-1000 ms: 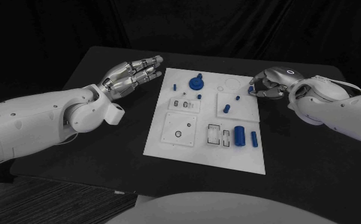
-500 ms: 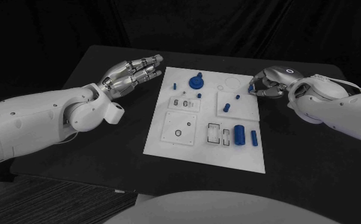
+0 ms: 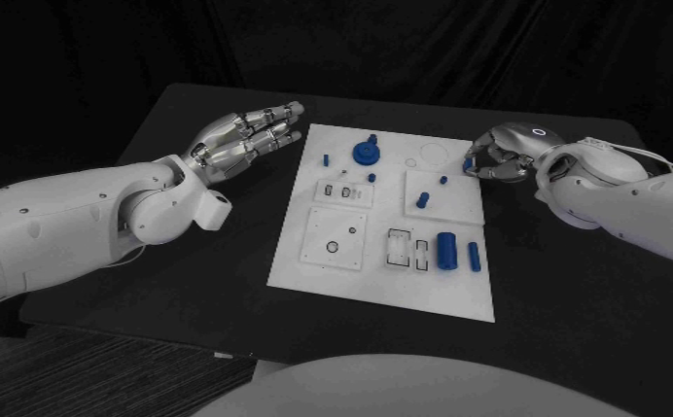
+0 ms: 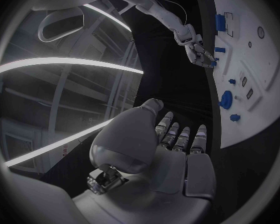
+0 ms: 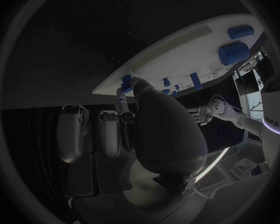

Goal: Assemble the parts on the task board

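Observation:
The white task board (image 3: 316, 266) lies mid-table. On it are a blue round disc (image 3: 366, 153), a fat blue cylinder (image 3: 446, 251), a slim blue bar (image 3: 475, 258) and several small blue pegs. My right hand (image 3: 501, 156) sits at the board's far right edge, fingers curled, pinching a small blue part (image 3: 470, 166); the right wrist view shows that part (image 5: 125, 81) between its fingertips beside the board (image 5: 177, 50). My left hand (image 3: 253, 139) hovers left of the board's far left corner, fingers stretched out and holding nothing, as the left wrist view (image 4: 177, 154) confirms.
The black table (image 3: 183, 242) extends around the board, with open surface on both sides. The board has several empty recesses, among them rectangular slots (image 3: 403, 247) and a ring outline (image 3: 334, 248). Dark curtain hangs behind the table.

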Tool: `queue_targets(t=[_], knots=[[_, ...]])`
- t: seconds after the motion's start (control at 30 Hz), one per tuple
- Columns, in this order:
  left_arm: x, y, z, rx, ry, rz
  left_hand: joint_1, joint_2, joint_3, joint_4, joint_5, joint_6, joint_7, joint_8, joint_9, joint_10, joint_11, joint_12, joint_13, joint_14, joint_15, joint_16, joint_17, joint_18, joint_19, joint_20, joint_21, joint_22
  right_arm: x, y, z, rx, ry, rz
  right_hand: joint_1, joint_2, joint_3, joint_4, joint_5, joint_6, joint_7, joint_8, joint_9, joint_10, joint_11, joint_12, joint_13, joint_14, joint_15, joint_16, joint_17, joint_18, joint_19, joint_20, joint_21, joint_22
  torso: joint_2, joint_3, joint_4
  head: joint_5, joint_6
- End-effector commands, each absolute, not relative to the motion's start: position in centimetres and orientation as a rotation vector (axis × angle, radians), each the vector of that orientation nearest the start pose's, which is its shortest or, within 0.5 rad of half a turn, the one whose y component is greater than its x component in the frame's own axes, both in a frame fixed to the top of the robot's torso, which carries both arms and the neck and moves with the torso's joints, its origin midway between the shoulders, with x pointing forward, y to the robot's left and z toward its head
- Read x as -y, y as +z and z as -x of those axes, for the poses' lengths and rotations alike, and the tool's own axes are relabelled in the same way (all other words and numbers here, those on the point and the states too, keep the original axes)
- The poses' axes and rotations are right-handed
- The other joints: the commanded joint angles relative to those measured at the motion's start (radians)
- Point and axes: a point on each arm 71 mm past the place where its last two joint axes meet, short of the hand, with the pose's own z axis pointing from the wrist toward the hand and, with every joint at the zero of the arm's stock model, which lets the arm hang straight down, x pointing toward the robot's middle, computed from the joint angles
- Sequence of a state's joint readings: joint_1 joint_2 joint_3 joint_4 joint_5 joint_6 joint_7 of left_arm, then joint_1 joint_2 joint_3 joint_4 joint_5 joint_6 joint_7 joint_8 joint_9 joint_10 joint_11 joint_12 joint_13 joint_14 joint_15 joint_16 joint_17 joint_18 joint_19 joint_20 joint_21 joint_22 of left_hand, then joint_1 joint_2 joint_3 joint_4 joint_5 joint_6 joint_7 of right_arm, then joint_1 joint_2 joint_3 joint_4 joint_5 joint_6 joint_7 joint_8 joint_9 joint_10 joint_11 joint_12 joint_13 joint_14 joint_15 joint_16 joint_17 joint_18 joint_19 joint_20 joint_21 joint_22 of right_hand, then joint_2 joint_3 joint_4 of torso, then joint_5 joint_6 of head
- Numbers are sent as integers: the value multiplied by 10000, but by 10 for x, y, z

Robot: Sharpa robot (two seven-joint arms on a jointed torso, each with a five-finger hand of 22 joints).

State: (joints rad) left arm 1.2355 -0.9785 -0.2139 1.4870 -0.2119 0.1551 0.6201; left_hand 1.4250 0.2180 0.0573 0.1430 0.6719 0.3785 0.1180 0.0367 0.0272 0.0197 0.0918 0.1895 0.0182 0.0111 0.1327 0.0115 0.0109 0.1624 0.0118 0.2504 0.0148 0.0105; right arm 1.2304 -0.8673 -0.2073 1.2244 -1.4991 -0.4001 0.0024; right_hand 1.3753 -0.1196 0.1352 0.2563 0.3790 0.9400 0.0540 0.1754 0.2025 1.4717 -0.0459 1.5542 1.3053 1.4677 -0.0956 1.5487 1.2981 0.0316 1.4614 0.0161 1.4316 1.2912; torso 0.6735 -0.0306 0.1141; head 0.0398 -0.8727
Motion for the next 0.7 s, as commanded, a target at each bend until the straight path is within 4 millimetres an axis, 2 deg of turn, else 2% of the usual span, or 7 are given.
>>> queue_targets(t=[0.03, 0.23, 0.47, 0.7], knots=[[-262, -206, -456, -15975, -18499, 7472, 43, 27, 539, -119, 160, -78, -43, 86, 155, -15, 75, 96, 106, 10, 96, 63, -35, 172, 51, 53, -9, -1, 311, -235, -512, -16970, 3321, 1858, 244, 19, 60, -101, 27, 136, -10, 221, 208, 991, 96, 166, 2655, 929, 12, -95, 2319, 55, 387, 31, -72, 2262, 3, 0, -5, -1, 1], [-262, -206, -456, -15981, -18506, 7474, 43, 27, 539, -119, 160, -78, -43, 86, 155, -15, 75, 96, 106, 10, 96, 63, -35, 172, 51, 53, -9, -1, 310, -234, -512, -16803, 3387, 1872, 268, 58, 64, -148, -15, 251, -30, 321, 325, 991, 81, 166, 2655, 927, 3, -100, 2314, 57, 387, 23, -81, 2264, -2, 6, -6, 18, 1], [-263, -206, -455, -15983, -18481, 7491, 43, 27, 539, -119, 160, -78, -43, 86, 155, -15, 75, 96, 106, 10, 96, 63, -35, 172, 51, 53, -9, -1, 308, -227, -509, -16060, 3657, 1791, 302, 102, 74, -201, 6, 392, -45, 436, 458, 991, 63, 166, 2655, 928, -13, -100, 2314, 55, 394, 10, -78, 2272, 2, -4, 1, 66, 1], [-263, -207, -456, -16004, -18464, 7498, 37, 23, 564, -123, 159, -99, -46, 83, 153, -15, 84, 101, 106, 12, 104, 66, -34, 171, 53, 57, -7, 1, 294, -209, -503, -15356, 4361, 1637, 386, 145, 112, -298, 234, 573, -14, 573, 638, 991, 75, 166, 2655, 927, -7, -108, 2304, 54, 403, 4, -83, 2279, 0, 0, -4, 70, 1]])
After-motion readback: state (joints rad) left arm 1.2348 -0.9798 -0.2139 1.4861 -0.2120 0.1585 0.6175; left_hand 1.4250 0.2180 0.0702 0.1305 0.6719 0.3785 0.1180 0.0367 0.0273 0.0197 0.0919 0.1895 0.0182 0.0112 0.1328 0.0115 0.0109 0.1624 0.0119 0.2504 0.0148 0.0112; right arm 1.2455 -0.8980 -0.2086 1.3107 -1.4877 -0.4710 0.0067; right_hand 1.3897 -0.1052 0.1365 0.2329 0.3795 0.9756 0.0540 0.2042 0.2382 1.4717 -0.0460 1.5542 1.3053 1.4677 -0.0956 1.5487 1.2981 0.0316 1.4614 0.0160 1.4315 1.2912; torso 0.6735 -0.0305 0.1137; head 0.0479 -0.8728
